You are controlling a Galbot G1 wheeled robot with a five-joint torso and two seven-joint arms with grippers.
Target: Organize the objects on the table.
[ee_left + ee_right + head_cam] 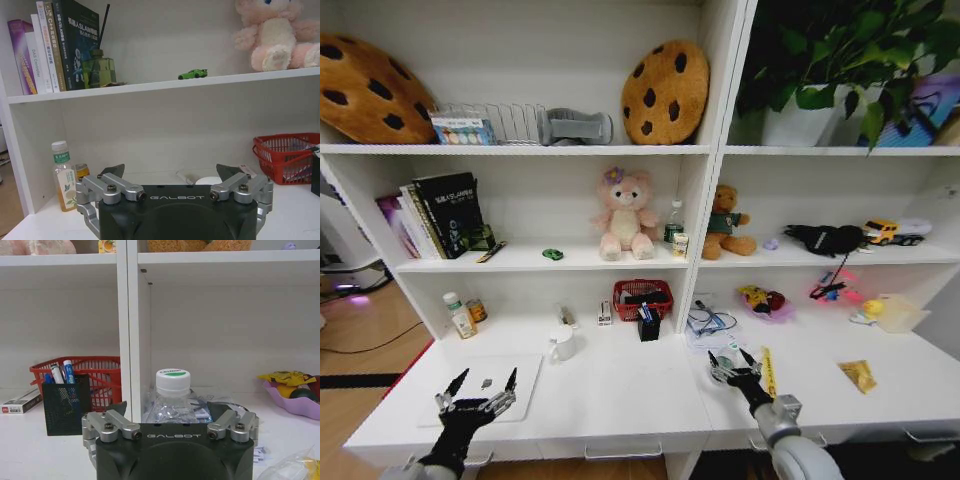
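The white table [620, 395] runs under a shelf unit. A slim silver-white laptop [525, 400] lies closed at its left end, and my left gripper [485, 385] [170, 172] hovers open high above it. A tiny green toy car [552, 254] [193, 74] sits on the shelf beside the pink bear. Blue and white pens stand in a black mesh holder [648, 322] [65, 402]. My right gripper [731, 360] [169, 407] is open, its fingers on either side of a clear bottle [171, 400] with a white cap.
A red basket [642, 296] and a white mug [561, 343] stand mid-table. Two small bottles [459, 315] sit at the back left. A purple bowl [766, 303], a yellow packet [858, 374] and a clear bag [712, 325] lie to the right. Books [440, 212] stand at the left end of the shelf.
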